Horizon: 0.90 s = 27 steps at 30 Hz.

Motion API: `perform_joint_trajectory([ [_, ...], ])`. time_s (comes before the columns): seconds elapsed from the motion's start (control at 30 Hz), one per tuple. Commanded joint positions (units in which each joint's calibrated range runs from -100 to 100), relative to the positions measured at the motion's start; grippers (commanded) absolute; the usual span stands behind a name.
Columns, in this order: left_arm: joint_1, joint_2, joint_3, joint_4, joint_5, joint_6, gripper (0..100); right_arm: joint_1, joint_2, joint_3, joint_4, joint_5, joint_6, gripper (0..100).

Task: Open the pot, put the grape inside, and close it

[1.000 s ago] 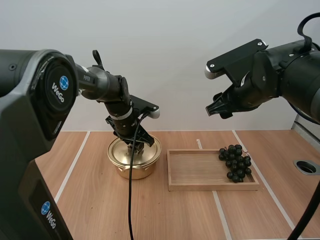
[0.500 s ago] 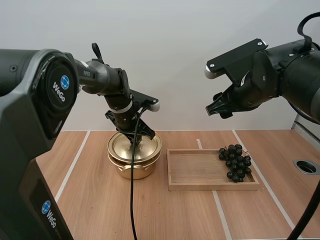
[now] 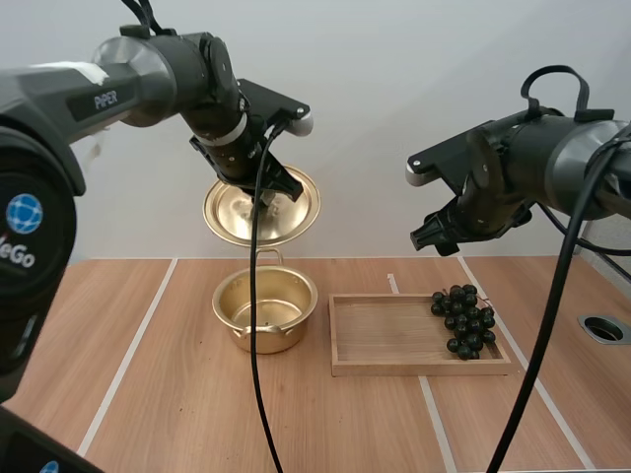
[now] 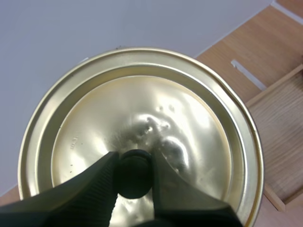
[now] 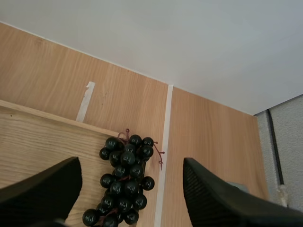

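Up went the lid [image 3: 232, 212]! Half a second before, it had barely cleared the rim; now it hung high over the pot [image 3: 264, 310], tilted, its brassy top turned toward the high camera. The left gripper [image 3: 268, 200] was clamped on the black knob [image 4: 135, 172] at the lid's centre, with a ribbed finger [image 4: 94, 184] pressed to each side of it in the left wrist view. Below, the pot stood open on the table [image 3: 168, 394], one handle facing front, its shiny floor showing. Just beside it, to the right, lay the wooden tray [image 3: 394, 340], and the grapes [image 3: 463, 320] sat at its right end. Over on the right, the right gripper [image 3: 434, 236] had dropped lower than a moment earlier and hovered above the tray's right end. Its fingers [image 5: 42, 189] were spread wide apart, and the dark bunch lay on the tray right beneath them in the right wrist view.
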Motion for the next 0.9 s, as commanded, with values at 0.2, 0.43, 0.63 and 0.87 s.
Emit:
perform_joint_trajectory([
  [0.2,-0.07,-8.4,-4.2,0.2,2.9,-0.3,0,-0.2,8.0,-0.6,0.6,-0.5,1.0,100],
  [0.43,-0.07,-12.8,-5.0,0.2,4.0,-0.3,0,-0.7,14.8,-0.6,0.7,-2.9,1.3,100],
  [0.63,-0.07,-15.6,-5.0,0.1,4.0,-0.1,0,-3.6,18.7,-0.9,1.0,-4.7,1.3,100],
  [0.87,-0.07,-16.8,-5.0,0.1,4.0,0.1,0,-4.2,21.1,-1.1,1.2,-7.4,1.3,100],
])
